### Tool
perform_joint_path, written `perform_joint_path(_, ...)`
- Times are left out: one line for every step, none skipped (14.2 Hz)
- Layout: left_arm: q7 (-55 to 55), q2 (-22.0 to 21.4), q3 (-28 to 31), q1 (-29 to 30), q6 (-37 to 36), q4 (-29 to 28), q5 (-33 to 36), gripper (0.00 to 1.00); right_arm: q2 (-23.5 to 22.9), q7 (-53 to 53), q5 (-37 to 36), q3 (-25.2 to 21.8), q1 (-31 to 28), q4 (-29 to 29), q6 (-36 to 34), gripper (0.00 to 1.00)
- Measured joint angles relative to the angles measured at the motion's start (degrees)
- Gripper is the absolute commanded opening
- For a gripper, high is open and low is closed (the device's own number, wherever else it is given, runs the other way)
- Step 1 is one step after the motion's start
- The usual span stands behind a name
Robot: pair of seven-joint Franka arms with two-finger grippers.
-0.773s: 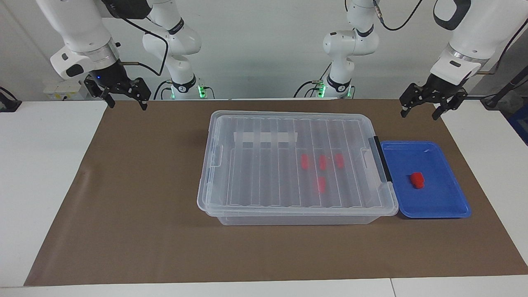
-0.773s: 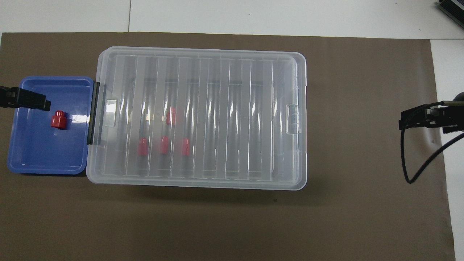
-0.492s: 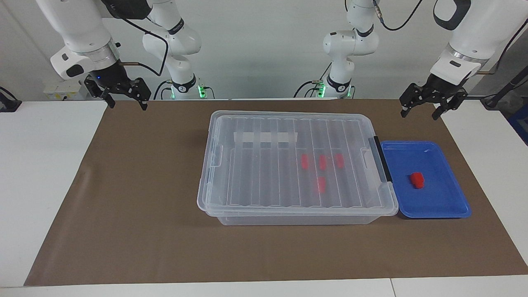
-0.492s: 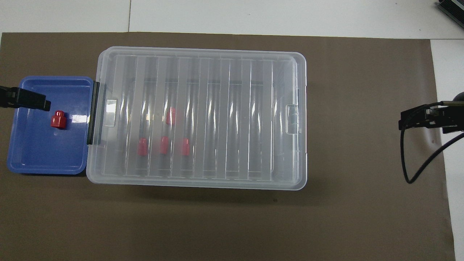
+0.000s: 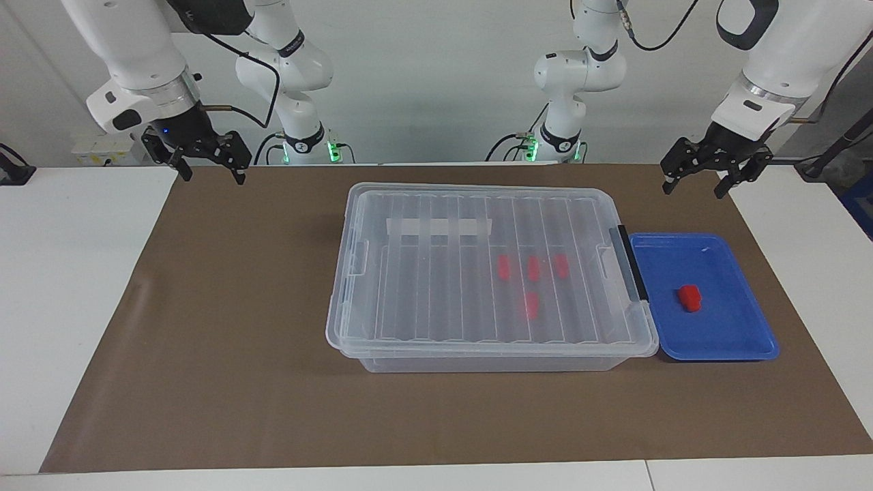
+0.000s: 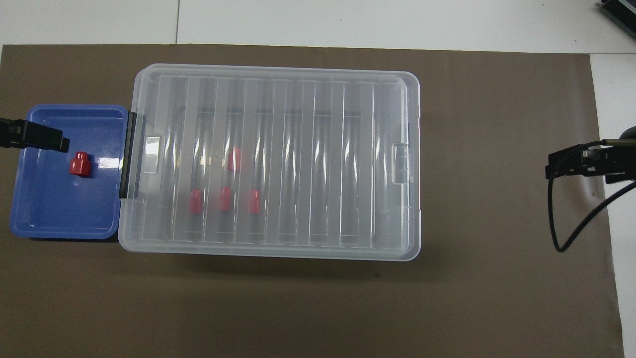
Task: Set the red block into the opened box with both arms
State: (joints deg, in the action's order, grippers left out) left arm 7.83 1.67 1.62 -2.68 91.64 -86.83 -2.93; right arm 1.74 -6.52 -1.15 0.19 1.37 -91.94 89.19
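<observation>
Your right gripper has drifted slightly toward the box since the earlier frame; it hangs in the air over the corner of the brown mat at the right arm's end, fingers spread, holding nothing. Your left gripper has not moved: it hangs over the mat's edge at the left arm's end, high above the tray's outer end, fingers spread and empty too.

You'll find the red block lying in the blue tray, near its middle, exactly where it was before. The tray sits touching the box at the end with the black latch. The ribbed lid lies flat on the box, as earlier. Through the lid you can see four more blocks on the box floor, toward the latch end: three in a row and one farther from the robots. None of these has shifted.
</observation>
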Motion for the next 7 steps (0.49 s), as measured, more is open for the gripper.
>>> perform_joint_path(0.0, 0.0, 0.0, 0.0, 0.0, 0.0, 0.0, 1.0, 0.12, -0.06, 0.02, 0.93, 0.05, -1.2, 1.78, 1.0)
perform_joint_path(0.0, 0.0, 0.0, 0.0, 0.0, 0.0, 0.0, 1.0, 0.25, -0.87, 0.02, 2.02, 0.1, -2.55, 3.48, 1.0)
perform_joint_path(0.0, 0.0, 0.0, 0.0, 0.0, 0.0, 0.0, 1.0, 0.36, -2.5, 0.02, 3.2, 0.17, -3.9, 5.25, 1.0)
perform_joint_path(0.0, 0.0, 0.0, 0.0, 0.0, 0.0, 0.0, 1.0, 0.47, -4.23, 0.02, 4.44, 0.22, -5.13, 7.02, 1.0)
perform_joint_path(0.0, 0.0, 0.0, 0.0, 0.0, 0.0, 0.0, 1.0, 0.53, -6.19, 0.02, 5.78, 0.27, -6.3, 8.92, 1.0)
perform_joint_path(0.0, 0.0, 0.0, 0.0, 0.0, 0.0, 0.0, 1.0, 0.54, -8.16, 0.02, 7.01, 0.34, -7.33, 10.65, 1.0)
perform_joint_path(0.0, 0.0, 0.0, 0.0, 0.0, 0.0, 0.0, 1.0, 0.54, -9.94, 0.02, 8.21, 0.39, -8.39, 12.33, 1.0)
